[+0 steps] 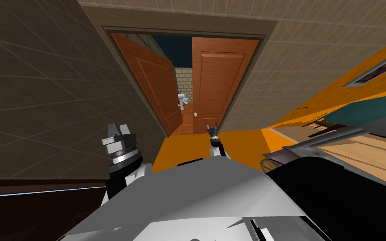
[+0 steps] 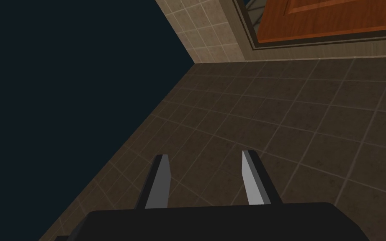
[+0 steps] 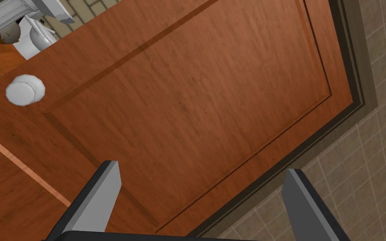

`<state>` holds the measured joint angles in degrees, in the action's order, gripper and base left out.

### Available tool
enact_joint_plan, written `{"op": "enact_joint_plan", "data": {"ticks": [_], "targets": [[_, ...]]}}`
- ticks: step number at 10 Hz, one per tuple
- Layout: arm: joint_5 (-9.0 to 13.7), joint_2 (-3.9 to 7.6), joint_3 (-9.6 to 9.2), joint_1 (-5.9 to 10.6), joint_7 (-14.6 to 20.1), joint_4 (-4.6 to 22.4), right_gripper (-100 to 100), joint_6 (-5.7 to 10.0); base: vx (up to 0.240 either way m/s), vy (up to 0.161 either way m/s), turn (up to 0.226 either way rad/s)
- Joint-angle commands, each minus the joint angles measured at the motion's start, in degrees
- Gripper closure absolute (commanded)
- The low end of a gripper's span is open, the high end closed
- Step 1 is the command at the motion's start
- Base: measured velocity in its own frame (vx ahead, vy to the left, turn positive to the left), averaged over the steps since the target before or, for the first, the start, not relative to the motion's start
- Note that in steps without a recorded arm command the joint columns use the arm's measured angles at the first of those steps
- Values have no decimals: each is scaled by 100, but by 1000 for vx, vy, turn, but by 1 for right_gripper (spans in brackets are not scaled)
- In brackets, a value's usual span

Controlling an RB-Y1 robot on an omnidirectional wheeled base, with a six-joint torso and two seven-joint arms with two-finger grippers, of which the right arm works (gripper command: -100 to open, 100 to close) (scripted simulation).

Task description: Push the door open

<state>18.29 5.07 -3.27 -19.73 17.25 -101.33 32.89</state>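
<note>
A reddish-brown double door stands in a dark frame (image 1: 246,83) ahead. Its left leaf (image 1: 152,83) is swung inward. The right leaf (image 1: 219,79) lies about in line with the frame and carries a white round knob (image 1: 195,114). My right gripper (image 1: 212,127) is open just in front of the right leaf, below the knob. In the right wrist view the panelled leaf (image 3: 196,92) lies beyond the spread gripper (image 3: 204,180), with the knob (image 3: 25,89) off to one side. My left gripper (image 1: 119,129) is open, raised beside the tiled wall (image 2: 271,138), holding nothing (image 2: 204,167).
Through the gap between the leaves a white toilet (image 1: 182,100) stands before a brick wall. Tiled walls (image 1: 41,83) flank the doorway closely on the left. The floor (image 1: 188,150) is orange. A dark bulky object (image 1: 334,188) and a wooden surface (image 1: 355,146) lie to the right.
</note>
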Motion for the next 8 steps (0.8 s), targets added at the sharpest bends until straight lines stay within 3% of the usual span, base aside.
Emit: {"op": "enact_joint_plan", "data": {"ticks": [1,8], "targets": [[104,12,13,126,188,265,-100,82,90,-30,85],[529,3,-10,442,960,1225,-100,442,95,-33,98]]}}
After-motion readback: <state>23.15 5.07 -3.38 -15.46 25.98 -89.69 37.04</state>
